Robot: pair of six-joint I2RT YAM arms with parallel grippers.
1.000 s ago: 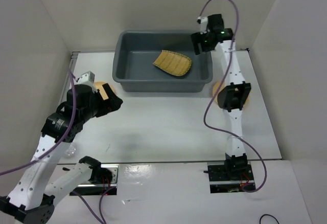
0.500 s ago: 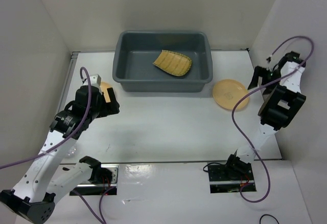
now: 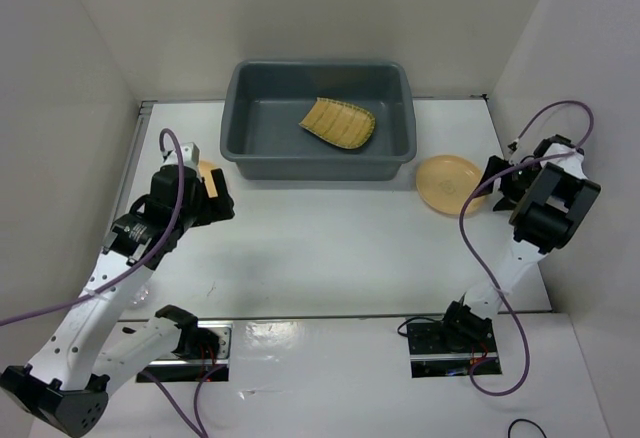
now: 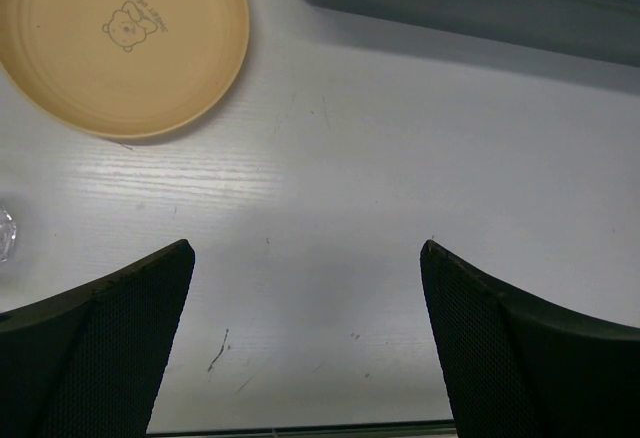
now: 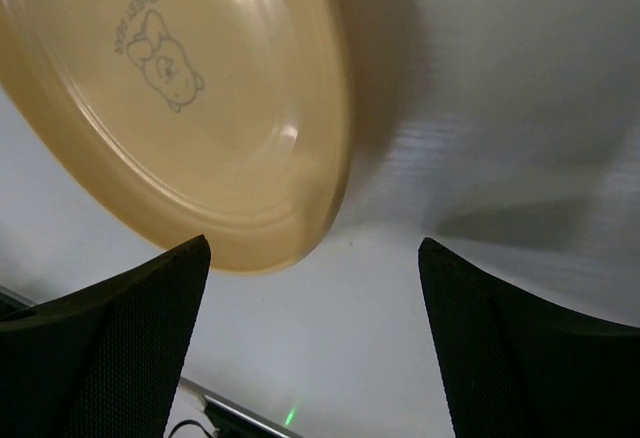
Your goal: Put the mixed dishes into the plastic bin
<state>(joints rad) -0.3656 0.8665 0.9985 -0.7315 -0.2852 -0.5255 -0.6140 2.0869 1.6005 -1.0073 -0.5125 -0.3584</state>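
The dark grey plastic bin [image 3: 238,108] stands at the back of the table with the bamboo-slat tray [image 3: 340,122] lying inside it. One yellow-orange plate [image 3: 448,183] lies right of the bin. My right gripper [image 3: 495,183] hangs open just beside its right edge; in the right wrist view the plate [image 5: 180,88] fills the upper left, its rim near the gripper [image 5: 312,243]. The other plate [image 4: 125,38] lies left of the bin, half hidden under my left arm from above. My left gripper [image 4: 305,248] is open over bare table. A clear cup [image 4: 5,233] peeks in at the left edge.
White walls close in the table on the left, back and right. The bin's near wall [image 4: 470,3] runs along the top of the left wrist view. A purple cable [image 3: 470,228] loops beside the right arm.
The right arm swung from above the bin's far right corner to the table's right side and came down beside the right plate. The left arm shifted slightly.
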